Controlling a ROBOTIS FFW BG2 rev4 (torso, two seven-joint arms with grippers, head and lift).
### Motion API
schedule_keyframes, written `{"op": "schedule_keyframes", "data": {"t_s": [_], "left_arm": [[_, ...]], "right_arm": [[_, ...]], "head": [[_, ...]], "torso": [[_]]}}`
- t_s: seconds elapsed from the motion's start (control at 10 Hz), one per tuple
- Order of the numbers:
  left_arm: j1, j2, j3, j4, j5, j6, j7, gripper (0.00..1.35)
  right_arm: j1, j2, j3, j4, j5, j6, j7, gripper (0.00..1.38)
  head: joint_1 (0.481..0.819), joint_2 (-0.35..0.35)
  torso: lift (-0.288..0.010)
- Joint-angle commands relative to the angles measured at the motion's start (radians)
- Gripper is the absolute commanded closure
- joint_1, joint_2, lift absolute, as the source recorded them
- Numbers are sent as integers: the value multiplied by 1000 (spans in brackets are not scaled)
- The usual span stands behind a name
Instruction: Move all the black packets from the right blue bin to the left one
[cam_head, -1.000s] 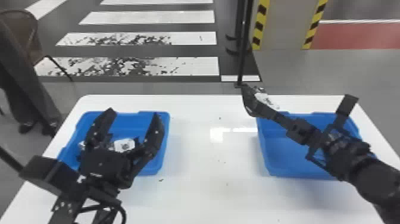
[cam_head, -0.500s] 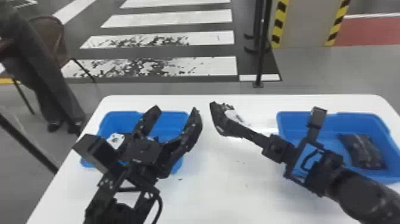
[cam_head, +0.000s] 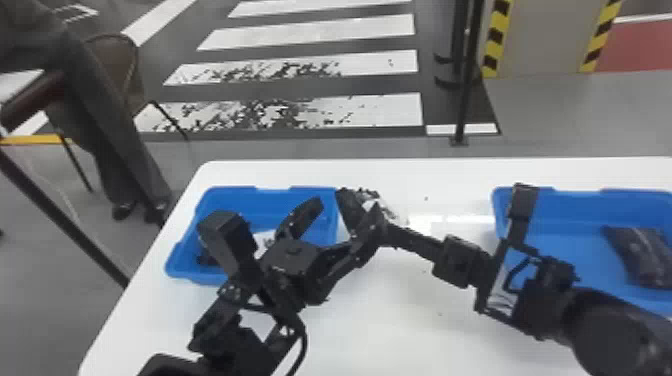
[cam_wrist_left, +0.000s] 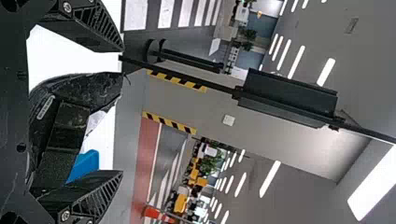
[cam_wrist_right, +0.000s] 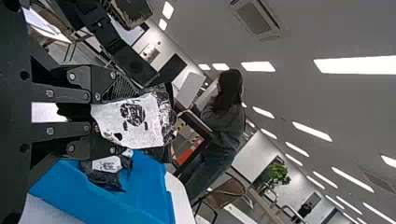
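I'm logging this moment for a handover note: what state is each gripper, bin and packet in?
Left gripper: open.
Right gripper: shut on a packet.
Held packet: gripped, not yet released, white-marked face showing.
Left blue bin: open-topped, at least one packet inside.
Right blue bin: open-topped, holding a packet.
Black packet in right bin: lying loose.

Indoor hall, painted crosswalk (cam_head: 380, 111)

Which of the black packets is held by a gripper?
The packet in the right gripper, white label showing; another packet lies in the left blue bin, one more packet in the right blue bin.
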Motion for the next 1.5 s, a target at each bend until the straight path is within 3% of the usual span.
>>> {"op": "schedule_keyframes", "data": {"t_s": [0.0, 0.4, 0.6, 0.7, 0.8, 0.9, 1.0, 1.1, 1.4], "left_arm": [[-5, -1, 16, -6, -1, 44, 0, 104], [-39, -14, 90, -48, 1, 174, 2, 108], [-49, -18, 120, -70, 1, 255, 2, 125], [-52, -17, 124, -92, -13, 311, 2, 320], [-54, -17, 122, -112, -31, 358, 5, 754], [-59, -17, 118, -139, -65, 397, 9, 832], [-62, -14, 110, -168, -113, 426, 9, 1053], [-57, -14, 100, -170, -99, 414, 18, 1204], [-54, -8, 80, -173, -105, 390, 17, 1205]], "right_arm": [[5, -7, 43, -26, 6, -11, -7, 1122], [83, -11, 57, -164, 82, -85, -89, 1122], [98, -11, 55, -174, 84, -100, -100, 1122], [95, -11, 55, -174, 84, -102, -100, 1122], [95, -11, 55, -174, 82, -102, -101, 1121], [93, -11, 55, -171, 82, -105, -101, 1122], [93, -11, 55, -169, 78, -112, -103, 1122], [93, -11, 53, -166, 74, -115, -104, 1121], [93, -10, 51, -164, 64, -129, -106, 1122]], "head": [[695, 199], [695, 257], [695, 286], [695, 294], [695, 296], [695, 297], [695, 298], [695, 300], [695, 289]], "torso": [[-140], [-140], [-140], [-140], [-140], [-140], [-140], [-140], [-140]]}}
